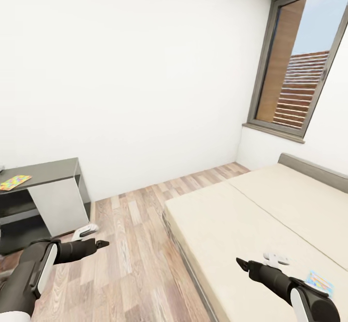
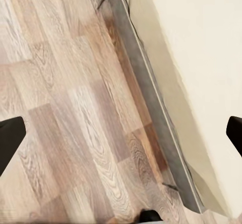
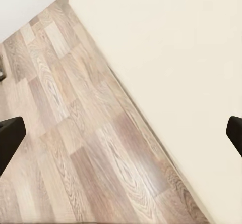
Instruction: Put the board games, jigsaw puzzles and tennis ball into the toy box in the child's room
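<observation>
Head view shows both arms held low in the child's room: the left hand (image 1: 102,243) hangs over the wood floor (image 1: 130,245) and the right hand (image 1: 240,263) over the near corner of the bed (image 1: 251,216). Both wrist views show the fingertips wide apart, grasping nothing. One board game (image 1: 320,282) (light blue) lies on the mattress just behind the right hand. One jigsaw puzzle (image 1: 14,182) rests on the dark surface (image 1: 53,170), far beyond the left hand.

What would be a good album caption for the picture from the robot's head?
Both open grippers, left and right, held out over wood floor and beige bed, a board game beside the right arm.
</observation>
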{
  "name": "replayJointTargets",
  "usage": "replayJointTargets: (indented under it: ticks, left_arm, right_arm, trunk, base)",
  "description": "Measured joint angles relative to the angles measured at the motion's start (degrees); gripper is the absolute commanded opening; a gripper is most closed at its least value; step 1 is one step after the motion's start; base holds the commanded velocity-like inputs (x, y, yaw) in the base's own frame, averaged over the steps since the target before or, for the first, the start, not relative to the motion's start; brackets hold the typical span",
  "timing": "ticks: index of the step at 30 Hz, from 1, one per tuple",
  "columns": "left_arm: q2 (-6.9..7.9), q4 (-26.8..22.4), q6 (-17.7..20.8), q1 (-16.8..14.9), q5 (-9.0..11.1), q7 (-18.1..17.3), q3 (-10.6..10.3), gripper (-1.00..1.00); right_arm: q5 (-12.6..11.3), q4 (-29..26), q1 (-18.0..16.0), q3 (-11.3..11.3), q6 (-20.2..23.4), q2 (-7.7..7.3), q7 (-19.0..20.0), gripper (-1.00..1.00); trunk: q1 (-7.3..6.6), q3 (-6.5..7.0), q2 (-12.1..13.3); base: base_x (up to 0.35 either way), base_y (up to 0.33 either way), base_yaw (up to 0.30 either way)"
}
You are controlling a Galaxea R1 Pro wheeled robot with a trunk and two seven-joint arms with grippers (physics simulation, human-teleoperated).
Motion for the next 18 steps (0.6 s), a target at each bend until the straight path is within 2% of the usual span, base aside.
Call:
replayJointTargets:
  ticks: [6,18]
  left_arm:
    - [0.01,0.0,0.0,0.0,0.0,0.0,0.0,1.00]
    - [-0.04,0.0,0.0,0.0,0.1,0.0,0.0,1.00]
  right_arm:
    - [0.0,0.0,0.0,0.0,0.0,0.00,0.0,1.00]
    - [0.0,0.0,0.0,0.0,0.0,0.00,0.0,1.00]
  trunk:
    - [0.01,-0.38,0.0]
    - [0.02,-1.13,0.0]
  base:
    - [-0.148,-0.146,0.216]
    - [-0.223,-0.208,0.220]
